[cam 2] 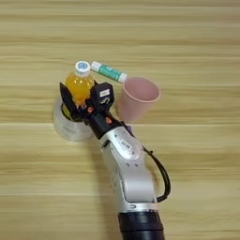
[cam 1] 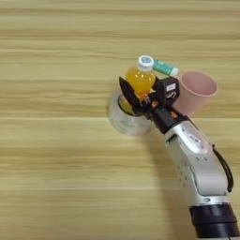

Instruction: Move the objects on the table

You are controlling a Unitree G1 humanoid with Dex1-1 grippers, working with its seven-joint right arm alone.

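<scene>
An orange-drink bottle (cam 1: 139, 78) with a white cap is held up above a wide clear tape roll (cam 1: 124, 123) lying flat on the table (cam 1: 56, 164). My right gripper (cam 1: 145, 96) reaches in from the lower right on its silver forearm. One black finger (cam 1: 126, 91) lies against the bottle's left side and the other sits against its right side, so the gripper is shut on the bottle. In the right eye view the bottle (cam 2: 78, 84), roll (cam 2: 70, 129) and gripper (cam 2: 84, 101) show the same way. The bottle's lower part is hidden by the fingers.
A pink cup (cam 1: 199, 89) stands upright just right of the gripper, almost touching the wrist. A small green and white tube (cam 1: 165, 68) lies behind the bottle, next to the cup's rim. Bare wood stretches to the left and to the front.
</scene>
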